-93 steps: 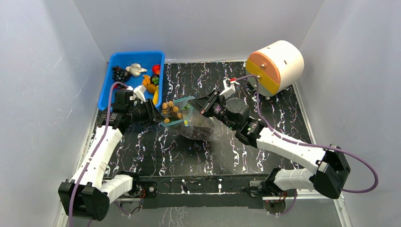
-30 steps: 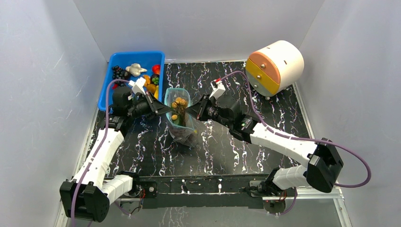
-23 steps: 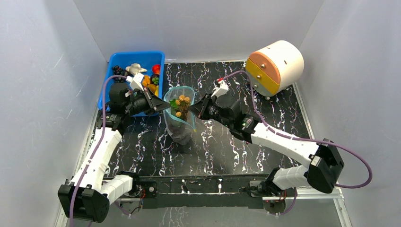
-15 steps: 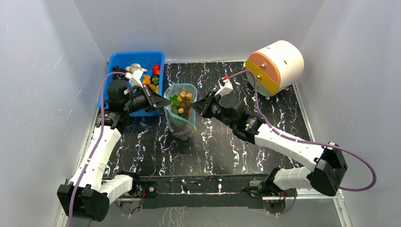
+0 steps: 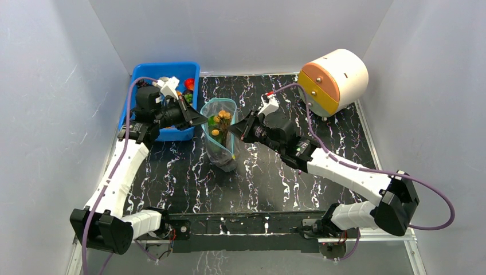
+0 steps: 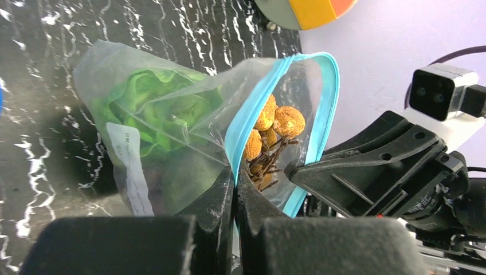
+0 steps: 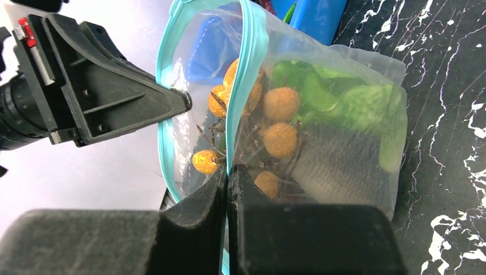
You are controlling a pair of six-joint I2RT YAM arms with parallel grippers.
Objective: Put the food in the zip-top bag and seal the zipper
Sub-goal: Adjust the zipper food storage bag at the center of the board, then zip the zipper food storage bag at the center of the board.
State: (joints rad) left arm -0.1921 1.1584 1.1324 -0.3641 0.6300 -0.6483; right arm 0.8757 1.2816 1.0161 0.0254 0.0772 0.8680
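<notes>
The clear zip-top bag (image 5: 220, 140) hangs upright above the table between both arms, mouth open upward. Its teal zipper (image 6: 252, 109) rims the mouth, also seen in the right wrist view (image 7: 249, 69). Inside lie a green lettuce head (image 6: 160, 109), orange-brown balls on twigs (image 7: 272, 123) and a dark ribbed piece (image 7: 338, 166). My left gripper (image 5: 202, 119) is shut on the left side of the zipper (image 6: 234, 172). My right gripper (image 5: 236, 131) is shut on the right side of the zipper (image 7: 227, 169).
A blue bin (image 5: 152, 77) with more toy foods stands at the back left, behind the left gripper. A round cream-and-orange drawer unit (image 5: 333, 80) stands at the back right. The black marbled table (image 5: 269, 183) lies under the bag.
The bag went from hanging tilted from the right gripper to hanging upright between both grippers. The left gripper rose and shifted, the right one sank slightly, and the mouth narrowed a little.
</notes>
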